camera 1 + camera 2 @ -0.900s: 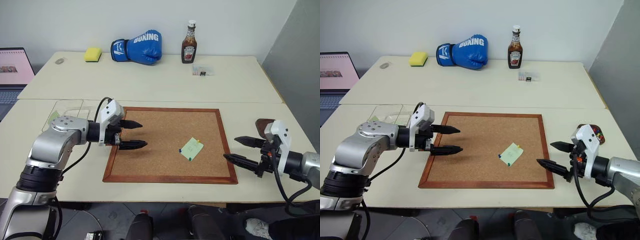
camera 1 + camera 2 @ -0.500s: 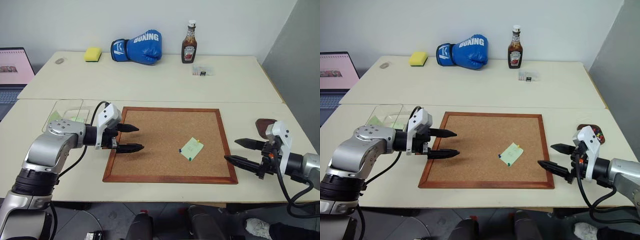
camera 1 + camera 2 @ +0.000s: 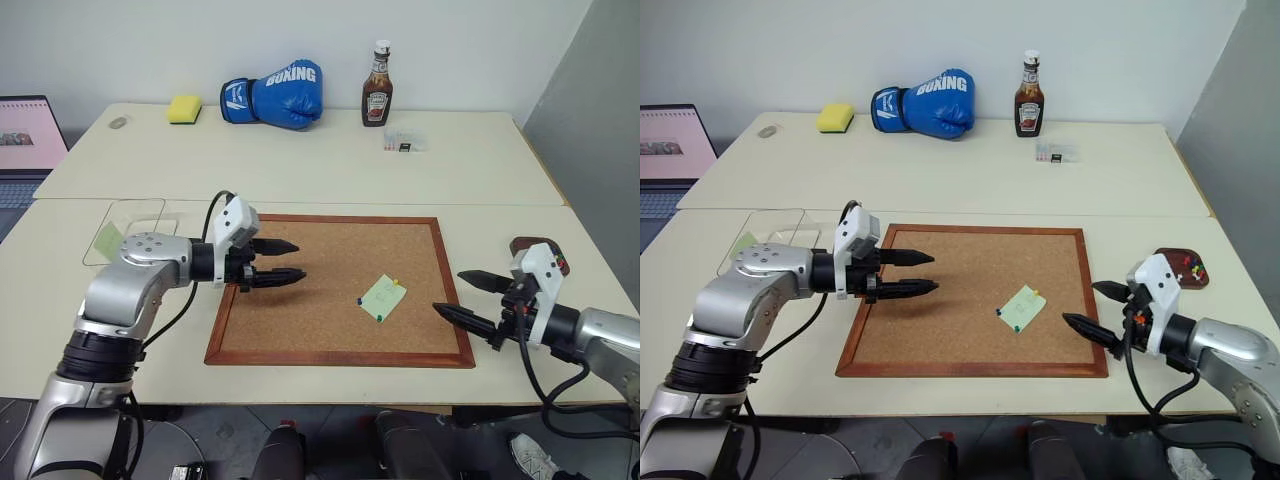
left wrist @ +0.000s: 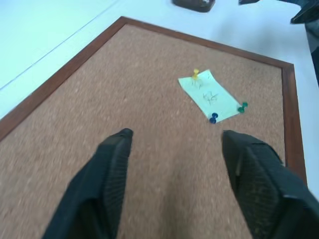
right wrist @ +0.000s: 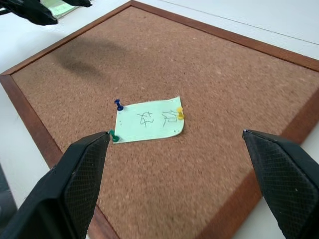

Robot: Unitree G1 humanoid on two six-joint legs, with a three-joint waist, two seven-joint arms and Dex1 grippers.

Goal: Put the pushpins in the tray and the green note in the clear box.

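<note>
Pushpins (image 3: 1188,268), seemingly, in tray (image 3: 1167,256)

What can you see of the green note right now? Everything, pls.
The green note is a pale green, roughly square slip of thin paper with dark handwriting across its middle. It lies flat and skewed on the corkboard, in the half nearer the right arm, towards the near edge. Three pushpins hold it: a yellow pin, a blue pin and a green pin, each at a corner. One corner near the yellow pin curls slightly. No tool touches it.
</note>
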